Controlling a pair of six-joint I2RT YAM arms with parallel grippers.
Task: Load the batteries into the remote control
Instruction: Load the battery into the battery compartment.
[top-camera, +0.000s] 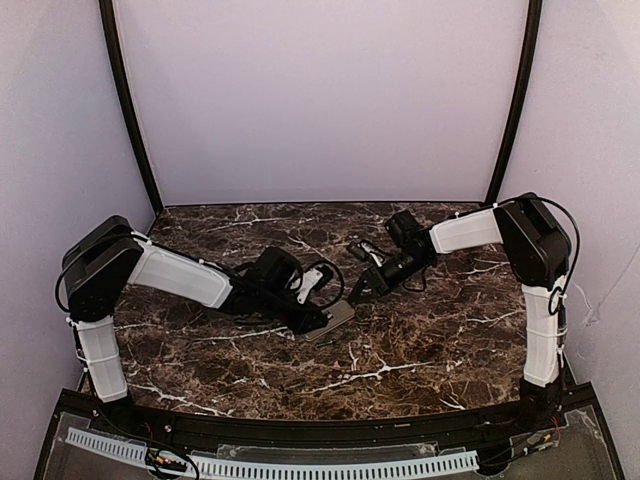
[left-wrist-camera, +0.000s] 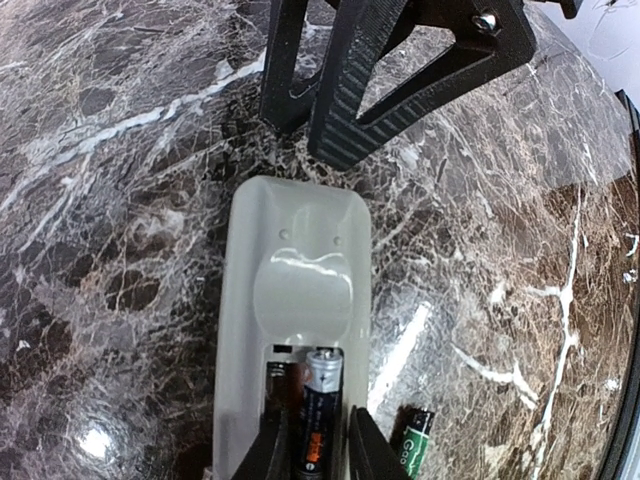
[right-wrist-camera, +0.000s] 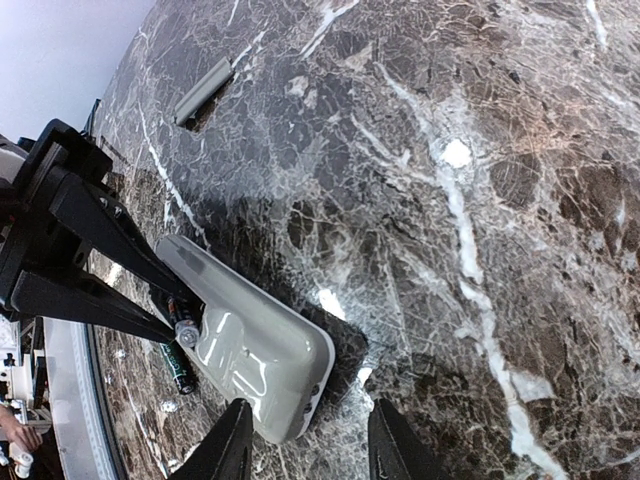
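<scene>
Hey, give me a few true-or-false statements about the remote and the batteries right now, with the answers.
1. The remote lies back up. True.
2. The right hand is at the remote's end away from the compartment. True.
3. Both batteries are in the compartment. False: one battery is in it; the other battery lies on the table beside the remote.
4. The compartment is covered. False: it is open.
</scene>
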